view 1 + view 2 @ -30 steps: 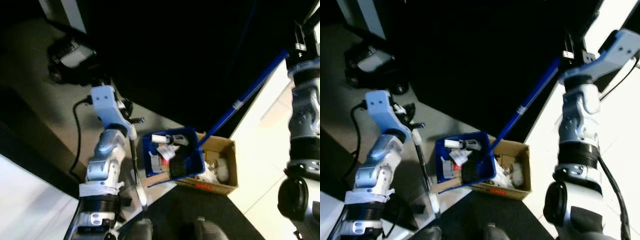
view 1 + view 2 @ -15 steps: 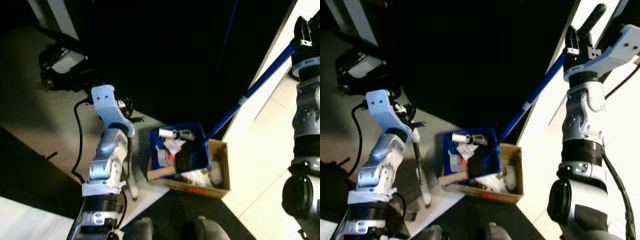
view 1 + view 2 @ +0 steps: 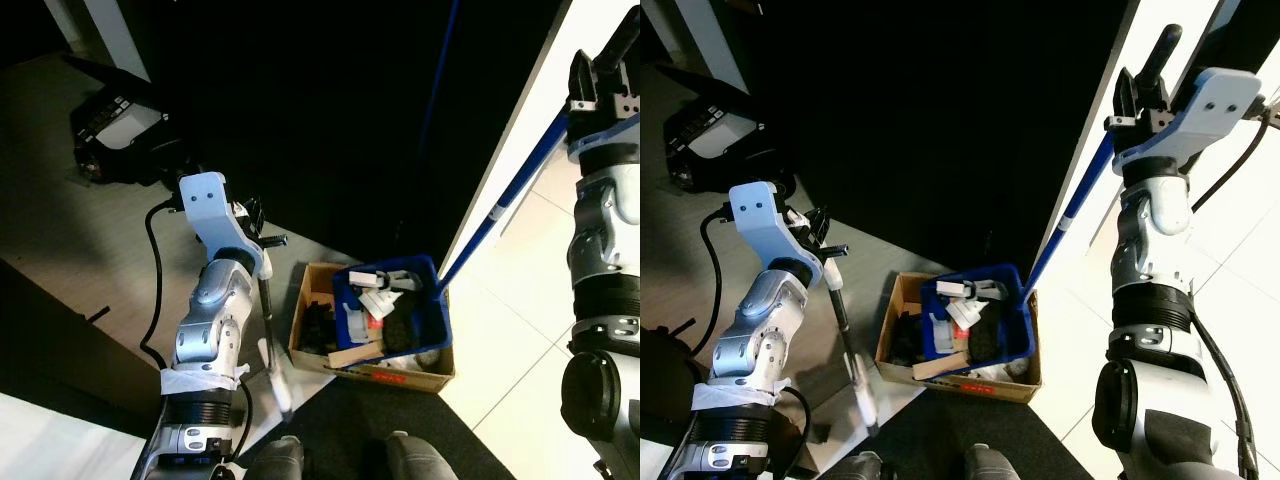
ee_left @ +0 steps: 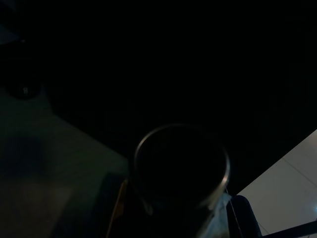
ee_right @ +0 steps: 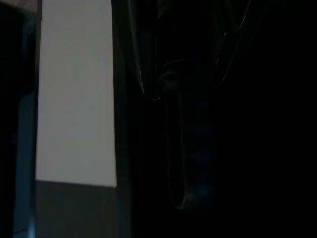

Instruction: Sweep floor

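In the left eye view a grey floor (image 3: 110, 270) is seen on the left and pale tiles (image 3: 520, 330) on the right, with a wide black area between them, and a cardboard box (image 3: 372, 374) is placed at the border, while the blue dustpan (image 3: 425, 310), full of small rubbish, is held over the box by its long blue handle (image 3: 505, 200), on which the right gripper (image 3: 598, 75) is clamped. In the right eye view the left gripper (image 3: 820, 240) is closed on a thin stick (image 3: 845, 345) which hangs down beside the box, and a dark device (image 3: 710, 140) is seen on the floor farther left. The left wrist view is very dark and a round dark shape (image 4: 181, 168) is only made out, and in the right wrist view a white panel (image 5: 74, 94) is seen beside dark forms.
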### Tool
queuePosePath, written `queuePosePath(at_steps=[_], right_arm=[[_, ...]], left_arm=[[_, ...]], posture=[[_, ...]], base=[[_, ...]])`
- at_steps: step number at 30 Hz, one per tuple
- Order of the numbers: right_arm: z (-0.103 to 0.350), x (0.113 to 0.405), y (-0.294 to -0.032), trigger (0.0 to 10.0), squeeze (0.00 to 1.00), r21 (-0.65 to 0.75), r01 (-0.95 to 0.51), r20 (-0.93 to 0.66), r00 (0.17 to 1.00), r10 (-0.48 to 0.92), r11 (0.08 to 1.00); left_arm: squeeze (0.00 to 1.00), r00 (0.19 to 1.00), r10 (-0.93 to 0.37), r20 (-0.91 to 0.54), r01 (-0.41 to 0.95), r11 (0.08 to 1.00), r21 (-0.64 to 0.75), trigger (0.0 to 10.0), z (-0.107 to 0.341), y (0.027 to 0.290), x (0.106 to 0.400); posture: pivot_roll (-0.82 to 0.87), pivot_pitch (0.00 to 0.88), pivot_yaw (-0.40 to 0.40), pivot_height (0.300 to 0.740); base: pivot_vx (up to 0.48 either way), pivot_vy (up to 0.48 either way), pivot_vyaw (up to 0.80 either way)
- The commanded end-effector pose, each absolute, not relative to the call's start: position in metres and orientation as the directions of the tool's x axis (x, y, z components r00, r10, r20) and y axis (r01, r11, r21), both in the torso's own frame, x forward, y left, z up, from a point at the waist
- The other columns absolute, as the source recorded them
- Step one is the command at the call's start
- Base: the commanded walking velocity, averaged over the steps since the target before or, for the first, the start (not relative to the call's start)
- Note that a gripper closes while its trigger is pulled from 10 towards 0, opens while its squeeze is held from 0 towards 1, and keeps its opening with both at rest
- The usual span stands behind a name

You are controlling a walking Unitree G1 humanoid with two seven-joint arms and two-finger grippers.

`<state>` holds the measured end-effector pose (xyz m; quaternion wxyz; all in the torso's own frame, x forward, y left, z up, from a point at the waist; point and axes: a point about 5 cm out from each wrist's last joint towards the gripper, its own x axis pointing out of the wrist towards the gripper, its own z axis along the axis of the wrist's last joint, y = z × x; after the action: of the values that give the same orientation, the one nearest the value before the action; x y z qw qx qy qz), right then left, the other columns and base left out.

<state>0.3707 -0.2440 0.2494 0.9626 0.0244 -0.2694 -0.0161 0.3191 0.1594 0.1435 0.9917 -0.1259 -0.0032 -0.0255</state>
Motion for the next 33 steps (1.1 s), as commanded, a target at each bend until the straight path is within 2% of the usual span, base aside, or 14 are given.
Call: queuePosePath(at_steps=[1,10,14,17,18,23,33], right_arm=[[0.273,0.374,-0.234,10.0,0.0,0.036,0.006,0.604,0.796,-0.026,0.999],[0.292,0.391,-0.2,10.0,0.0,-0.082,-0.068,0.611,0.785,0.104,0.994],[0.308,0.397,-0.178,10.0,0.0,-0.181,-0.104,0.618,0.761,0.195,0.978],[0.31,0.398,-0.175,10.0,0.0,-0.198,-0.112,0.617,0.758,0.213,0.974],[0.314,0.399,-0.164,10.0,0.0,-0.266,-0.129,0.609,0.746,0.27,0.955],[0.318,0.4,-0.15,10.0,0.0,-0.337,-0.156,0.597,0.727,0.34,0.928],[0.311,0.395,-0.1,10.0,0.0,-0.529,-0.284,0.524,0.632,0.571,0.8]], left_arm=[[0.0,0.999,-0.042,0.021,0.045,0.973,-0.228,10.0,0.144,0.163,0.317],[0.0,1.0,-0.01,0.012,0.012,0.977,-0.212,10.0,0.139,0.172,0.306],[0.0,0.999,0.032,0.006,-0.03,0.976,-0.215,10.0,0.135,0.178,0.296],[0.0,0.999,0.04,0.005,-0.038,0.976,-0.216,10.0,0.134,0.179,0.294],[0.0,0.998,0.055,0.003,-0.053,0.975,-0.216,10.0,0.133,0.181,0.29],[0.0,0.998,0.067,0.001,-0.065,0.974,-0.216,10.0,0.132,0.183,0.286],[0.0,0.997,0.083,0.006,-0.079,0.973,-0.218,10.0,0.133,0.183,0.28]], posture=[[-0.02,0.063,0.012,0.74],[0.04,0.066,-0.028,0.74],[0.06,0.066,-0.057,0.74],[0.07,0.067,-0.063,0.74],[0.08,0.069,-0.073,0.74],[0.1,0.071,-0.083,0.74],[0.12,0.084,-0.109,0.74]], base=[[0.0,0.0,0.0],[0.0,0.0,0.0],[0.0,0.0,0.0],[0.0,0.0,0.0],[0.0,0.0,0.0],[0.0,0.0,0.0],[0.0,0.0,0.0]])
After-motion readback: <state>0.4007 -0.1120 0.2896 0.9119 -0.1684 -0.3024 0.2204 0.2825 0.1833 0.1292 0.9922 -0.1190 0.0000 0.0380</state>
